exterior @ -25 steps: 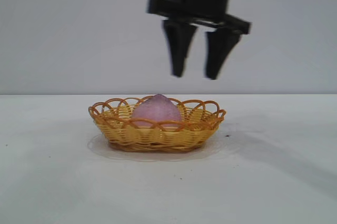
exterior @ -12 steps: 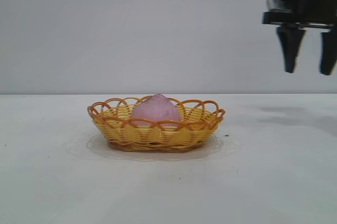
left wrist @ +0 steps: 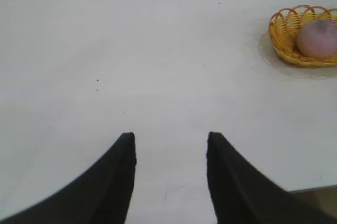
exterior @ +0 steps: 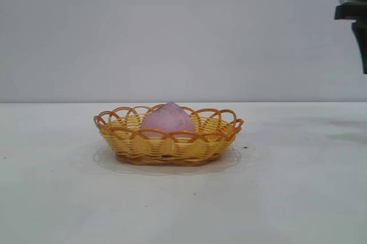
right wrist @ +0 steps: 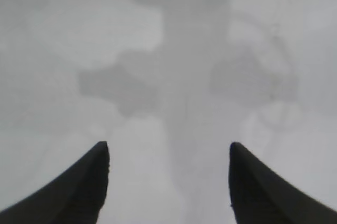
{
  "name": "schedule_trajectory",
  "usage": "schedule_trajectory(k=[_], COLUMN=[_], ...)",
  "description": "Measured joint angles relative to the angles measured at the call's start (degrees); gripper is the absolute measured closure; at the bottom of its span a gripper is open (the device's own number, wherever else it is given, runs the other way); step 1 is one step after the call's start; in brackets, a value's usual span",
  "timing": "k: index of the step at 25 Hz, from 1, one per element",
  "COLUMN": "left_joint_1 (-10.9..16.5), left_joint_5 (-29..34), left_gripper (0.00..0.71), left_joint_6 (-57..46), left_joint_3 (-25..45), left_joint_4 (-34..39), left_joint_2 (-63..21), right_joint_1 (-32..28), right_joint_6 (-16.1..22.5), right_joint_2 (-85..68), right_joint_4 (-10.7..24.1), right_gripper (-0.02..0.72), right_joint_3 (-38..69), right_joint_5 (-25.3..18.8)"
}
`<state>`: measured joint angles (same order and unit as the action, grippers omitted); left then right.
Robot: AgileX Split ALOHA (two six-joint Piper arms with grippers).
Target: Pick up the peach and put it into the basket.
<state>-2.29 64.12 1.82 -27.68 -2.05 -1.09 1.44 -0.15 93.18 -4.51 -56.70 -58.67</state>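
You see the white table (exterior: 298, 198) under both grippers, and on it the basket (exterior: 167, 146) stands well apart from the right gripper (right wrist: 168, 153), whose jaws are spread and hold nothing. The peach (exterior: 167, 120) sits inside the basket. Your left gripper (left wrist: 169, 142) also has its jaws spread and empty, far from the basket.

- Left claw (left wrist: 169, 174): two matte black fingers, broad at the base, curving to narrow rounded tips.
- Right claw (right wrist: 168, 174): the same black tapering fingers; black cable above it.
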Motion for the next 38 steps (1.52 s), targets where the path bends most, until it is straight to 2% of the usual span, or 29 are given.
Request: schedule_trajectory(k=[6, 11, 15, 18, 30, 38], left_joint_1=[0.00, 0.00, 0.00, 0.00, 0.00, 0.00], left_joint_5=[0.00, 0.00, 0.00, 0.00, 0.00, 0.10], left_gripper=[0.402, 0.402, 0.402, 0.402, 0.402, 0.402], left_joint_6=[0.00, 0.00, 0.00, 0.00, 0.00, 0.00], left_joint_3=[0.00, 0.00, 0.00, 0.00, 0.00, 0.00], left_joint_4=[0.00, 0.00, 0.00, 0.00, 0.00, 0.00], left_joint_2=[0.00, 0.00, 0.00, 0.00, 0.00, 0.00], right_joint_1=[0.00, 0.00, 0.00, 0.00, 0.00, 0.00], right_joint_6=[0.00, 0.00, 0.00, 0.00, -0.94, -1.06], right_joint_2=[-17.39, -33.29, -46.15, -57.76, -88.87, -94.13], right_joint_4=[0.00, 0.00, 0.00, 0.00, 0.00, 0.00], right_gripper=[0.286, 0.286, 0.286, 0.286, 0.286, 0.286], right_joint_3=[18.30, 24.89, 26.94, 27.98, 28.65, 28.65], right_joint_5=[0.62, -4.26, -6.47, -5.02, -5.87, -6.50])
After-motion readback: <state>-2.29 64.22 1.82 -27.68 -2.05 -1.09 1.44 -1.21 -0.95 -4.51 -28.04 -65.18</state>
